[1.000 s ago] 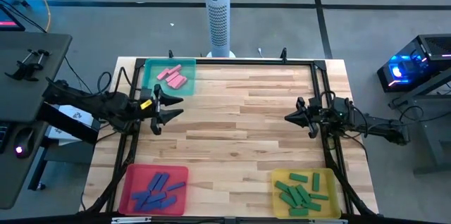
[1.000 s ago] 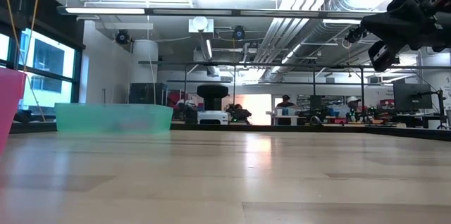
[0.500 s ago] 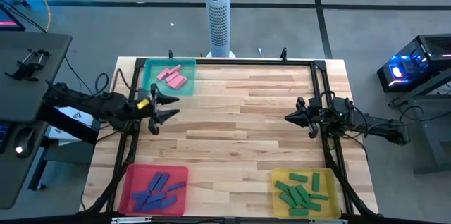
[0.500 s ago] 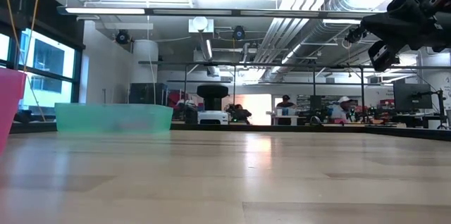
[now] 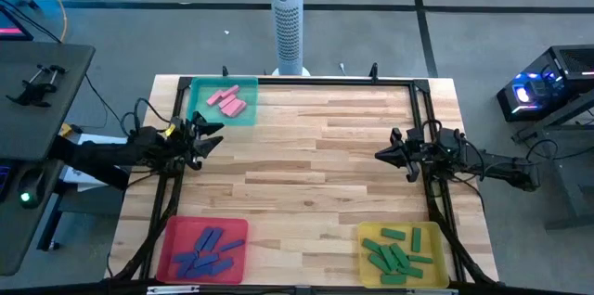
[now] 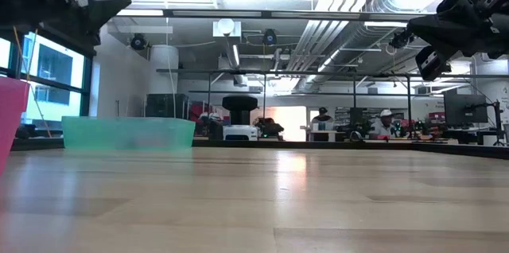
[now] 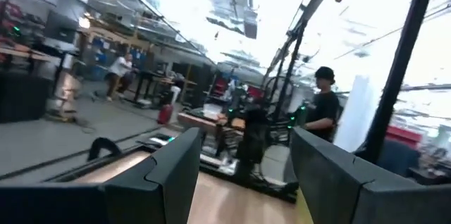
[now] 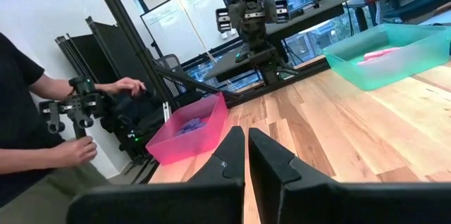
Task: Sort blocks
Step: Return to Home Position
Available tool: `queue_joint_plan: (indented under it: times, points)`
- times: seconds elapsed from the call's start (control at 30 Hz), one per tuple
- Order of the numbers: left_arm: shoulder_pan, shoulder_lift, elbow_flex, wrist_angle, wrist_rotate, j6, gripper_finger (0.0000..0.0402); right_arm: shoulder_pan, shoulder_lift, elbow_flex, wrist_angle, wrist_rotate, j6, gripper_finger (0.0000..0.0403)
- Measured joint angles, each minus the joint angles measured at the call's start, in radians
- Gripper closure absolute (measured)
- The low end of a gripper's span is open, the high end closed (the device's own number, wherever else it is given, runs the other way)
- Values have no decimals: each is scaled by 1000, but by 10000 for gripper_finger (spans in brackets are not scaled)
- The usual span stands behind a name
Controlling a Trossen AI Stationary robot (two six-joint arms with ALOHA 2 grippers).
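Left end effector (image 5: 213, 135) wide, empty, mid-left. Right end effector (image 5: 379, 155) narrow, empty, mid-right. Pink blocks (image 5: 227, 100) in teal tray (image 5: 197, 91), upper left. Blue blocks (image 5: 202, 250) in red tray (image 5: 176, 230), lower left. Green blocks (image 5: 397, 250) in yellow tray (image 5: 369, 235), lower right.

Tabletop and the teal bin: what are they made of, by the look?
Tabletop: wood planks, with visible grain and mixed light and darker strips. The finish looks satin, since it reflects ceiling light softly in the low view. Teal bin: probably thin translucent plastic, going by its frosted, evenly tinted walls.
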Motion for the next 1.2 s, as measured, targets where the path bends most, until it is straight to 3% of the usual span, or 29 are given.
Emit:
queue_joint_plan:
  times: [0.1,0.3,0.5,1.2]
  points:
    - [12,-12,-34,-32,-1,20,197,0,-1,0,1,0,0,402]
    - [11,-11,-33,-251,30,-38,197,0,1,0,-2,3,0,402]
    - [13,-12,-32,-285,236,230,197,0,4,0,-3,3,0,402]
    - [-3,-9,-32,-284,225,235,197,0,5,0,-3,3,0,402]
